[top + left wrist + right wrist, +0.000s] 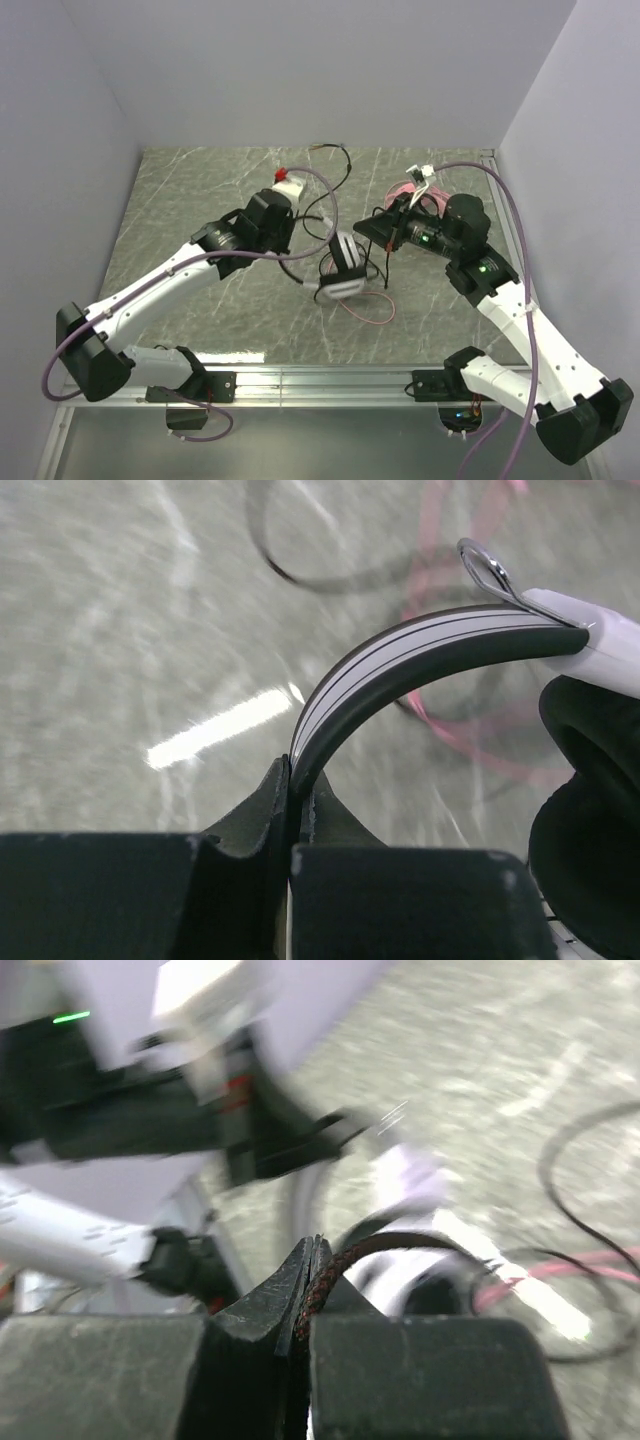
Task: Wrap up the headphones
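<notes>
The black and white headphones (341, 268) are in mid-table, and my left gripper (314, 258) is shut on their striped headband (400, 658). In the left wrist view the band arches up to the right from the jaws, with a black ear cushion (590, 810) at the right edge. My right gripper (368, 230) is shut on the black braided cable (330, 1265), which curves away to the blurred headset (405, 1275). The pink headphones (422, 193) lie behind my right wrist, partly hidden. Their pink cable (372, 308) loops on the table near the black and white set.
The loose end of the black cable (335, 160) loops toward the back of the marble table (200, 190). Grey walls close in the left, back and right sides. A metal rail (320, 380) runs along the near edge, between the arm bases.
</notes>
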You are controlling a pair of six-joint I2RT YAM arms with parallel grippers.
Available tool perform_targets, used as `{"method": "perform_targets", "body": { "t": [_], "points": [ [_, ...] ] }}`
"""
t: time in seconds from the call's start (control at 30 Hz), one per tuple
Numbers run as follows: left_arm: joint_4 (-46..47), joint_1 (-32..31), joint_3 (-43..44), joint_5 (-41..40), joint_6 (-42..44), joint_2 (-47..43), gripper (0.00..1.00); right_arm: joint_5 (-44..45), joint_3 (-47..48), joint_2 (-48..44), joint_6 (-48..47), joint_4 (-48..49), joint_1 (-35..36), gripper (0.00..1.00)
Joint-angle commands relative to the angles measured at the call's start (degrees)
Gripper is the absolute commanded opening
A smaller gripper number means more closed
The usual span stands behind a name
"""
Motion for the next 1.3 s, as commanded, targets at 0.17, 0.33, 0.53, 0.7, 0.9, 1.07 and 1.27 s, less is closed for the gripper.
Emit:
{"method": "perform_targets", "body": {
  "t": [0.17,0.33,0.53,0.7,0.9,1.07,1.27],
  "points": [
    [-5.05,-0.14,-0.50,20.47,3.10,-6.79,0.00,9.91,5.41,3.46,-6.13,-8.68,-0.82,0.00],
    [-3.46,2.31,0.99,14.99,2.04,-7.33,0.00,3.31,7.34,1.80,-5.16,-10.97,-0.99,0.00],
    [-3.55,5.22,2.84,23.18,4.24,-3.91,0.00,2.09,9.71,-1.29,-5.16,-16.24,-1.08,0.00],
    [-0.92,6.01,3.01,16.60,2.49,-0.92,0.00,-5.47,11.56,-2.51,-2.79,-17.91,-1.08,0.00],
    [1.81,9.35,6.96,14.75,-0.68,3.30,0.00,-8.38,12.70,-4.54,0.11,-18.71,-0.91,0.01],
    [5.76,9.53,8.99,12.63,-2.17,4.71,0.00,-10.84,13.14,-3.66,1.87,-18.45,-0.90,0.02],
    [8.48,9.53,8.12,14.66,-3.40,6.21,0.00,-10.49,12.36,-1.56,6.34,-15.21,-0.90,0.00]
  ]
}}
